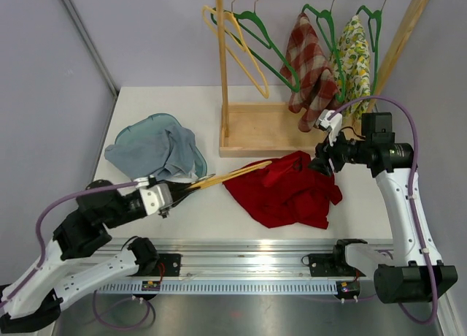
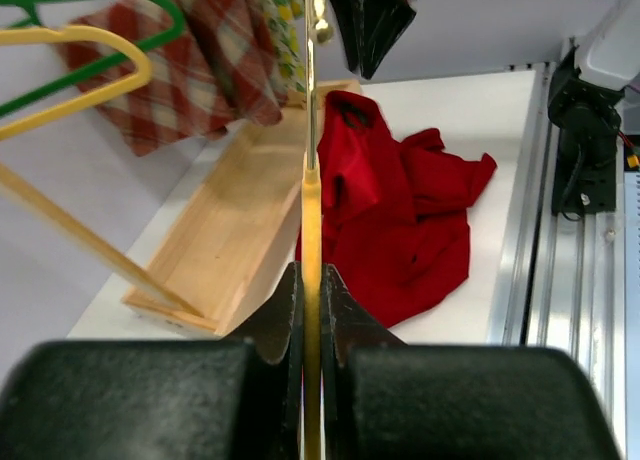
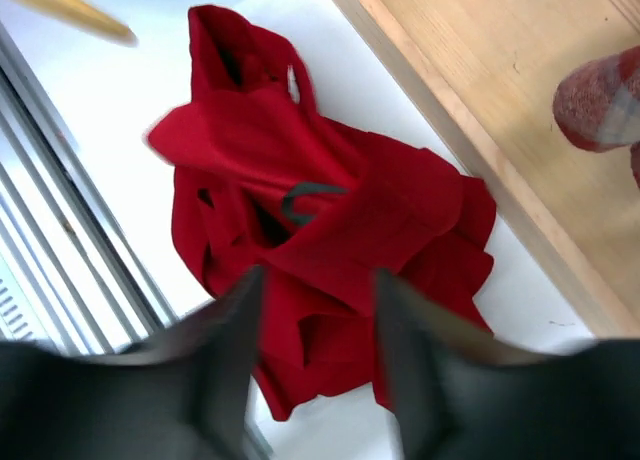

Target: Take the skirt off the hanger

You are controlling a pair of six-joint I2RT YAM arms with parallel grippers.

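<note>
Top external view: a crumpled blue cloth (image 1: pixel 157 147) lies at the left of the white surface (image 1: pixel 182 102). Just in front of it, the left tool (image 1: pixel 177 192) is clenched on a yellow hanger (image 1: pixel 233 175), which points right toward the red skirt (image 1: pixel 288 193). The skirt lies heaped on the surface, in front of the wooden rack (image 1: pixel 252 135); whether the hanger's tip touches it is unclear. Above the skirt's right edge, the right tool (image 1: pixel 321 164) hangs with jaws parted, grasping nothing.

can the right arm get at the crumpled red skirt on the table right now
Probably yes. The right gripper hangs well above the crumpled red fabric skirt with jaws open and nothing between them. The thin yellow hanger, clamped in the left gripper, points in from the side, clear of that path.
</note>
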